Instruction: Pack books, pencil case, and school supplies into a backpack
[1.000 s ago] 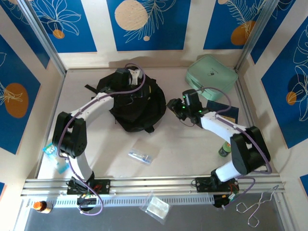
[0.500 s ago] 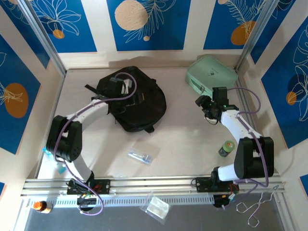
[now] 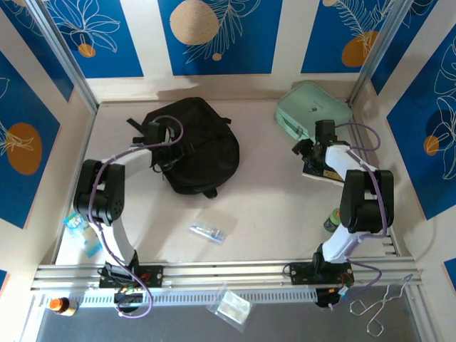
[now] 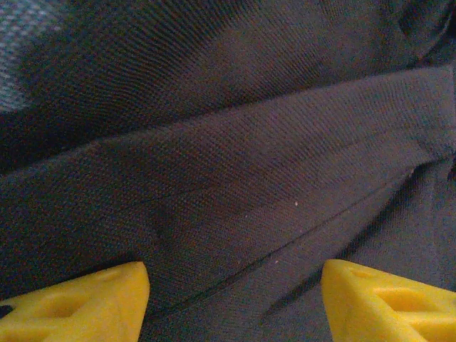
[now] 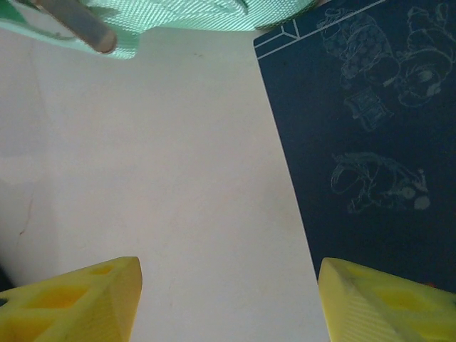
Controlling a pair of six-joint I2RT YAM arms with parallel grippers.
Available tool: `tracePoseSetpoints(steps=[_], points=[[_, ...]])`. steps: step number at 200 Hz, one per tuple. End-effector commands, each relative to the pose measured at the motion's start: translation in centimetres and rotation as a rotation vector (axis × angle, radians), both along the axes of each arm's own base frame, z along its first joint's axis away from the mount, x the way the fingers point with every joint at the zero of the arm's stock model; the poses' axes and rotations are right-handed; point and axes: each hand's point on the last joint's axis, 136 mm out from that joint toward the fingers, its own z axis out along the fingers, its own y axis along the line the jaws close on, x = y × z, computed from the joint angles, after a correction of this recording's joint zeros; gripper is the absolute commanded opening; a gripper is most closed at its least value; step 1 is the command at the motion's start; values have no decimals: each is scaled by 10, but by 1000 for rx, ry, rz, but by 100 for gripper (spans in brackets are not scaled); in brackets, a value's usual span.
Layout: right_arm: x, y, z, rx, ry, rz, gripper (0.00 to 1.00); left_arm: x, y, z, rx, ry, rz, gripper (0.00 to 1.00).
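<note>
The right gripper (image 5: 228,299) stands wide, with nothing but bare table (image 5: 178,178) in the gap. The book (image 5: 370,142) takes up the right side of the wrist frame. Its long axis runs top to bottom and its left edge reaches the right fingertip. The left gripper (image 4: 235,299), equally wide and empty, sits close over the backpack (image 4: 214,142), so the right arm is nearer the book.

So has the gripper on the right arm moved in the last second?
Yes. The right gripper has swung to the right across the table, away from the backpack, and is now just in front of the fixed mint-green case.
</note>
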Motion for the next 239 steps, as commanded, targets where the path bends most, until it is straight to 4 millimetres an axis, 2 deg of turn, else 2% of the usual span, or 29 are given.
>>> tracePoseSetpoints(steps=[1, 32, 68, 90, 117, 153, 192, 239], points=[[6, -4, -10, -15, 26, -10, 67, 2, 9, 10, 22, -6, 5, 66], [8, -10, -21, 2, 17, -71, 67, -2, 3, 36, -19, -50, -22, 69], [3, -9, -37, 61, 40, -102, 67, -11, 7, 49, -11, -59, -11, 73], [-13, -1, -51, 97, 109, -103, 66, -13, 6, 57, -13, -74, -16, 79], [-37, 5, -62, 139, 167, -138, 66, -12, 3, 66, -32, -93, -25, 81], [-61, 20, -55, 159, 213, -147, 65, -7, -8, 83, -47, -130, -48, 83], [-87, 52, -52, 188, 235, -112, 65, -3, -27, 96, -58, -164, -91, 85], [-122, 112, -44, 195, 243, 12, 65, -2, -63, 99, -66, -169, -182, 86]])
